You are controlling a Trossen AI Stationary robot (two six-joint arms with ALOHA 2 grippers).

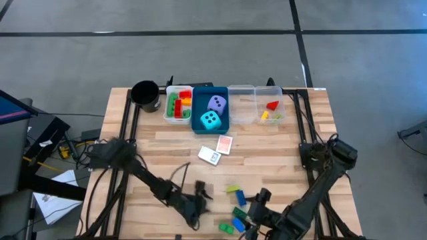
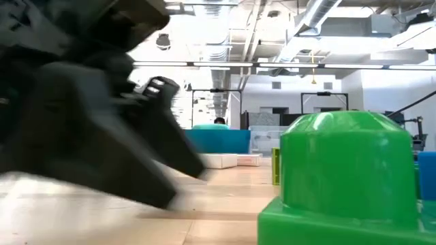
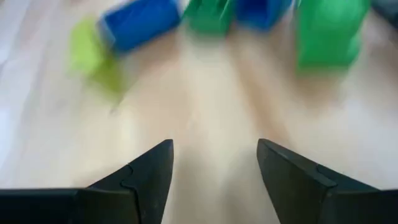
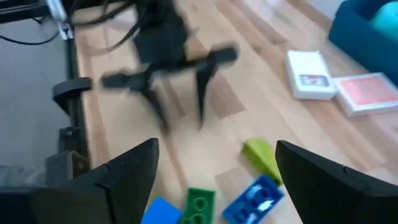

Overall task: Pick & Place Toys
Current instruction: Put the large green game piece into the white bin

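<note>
bricks: loose bunch (image 1: 237, 212) sits near the table's front edge, right of centre, with green, blue and a yellow-green one; more are already sorted in the white tray (image 1: 178, 105) and the clear tray (image 1: 269, 107) at the back
dice: both in the blue tray (image 1: 211, 111), cyan (image 1: 211, 120) in front, lavender (image 1: 217, 103) behind
cards: two packs, white (image 1: 209, 156) and red (image 1: 225, 144), mid-table, just beside each other
left gripper (image 1: 200, 201): low over bare wood just left of the bricks, jaws apart, nothing in them
right gripper (image 1: 255, 208): right at the brick pile, jaws spread wide, empty
open room: lots of bare table (image 1: 147, 150) on the left and between cards and bricks
cup (image 1: 145, 94): back left corner
</note>
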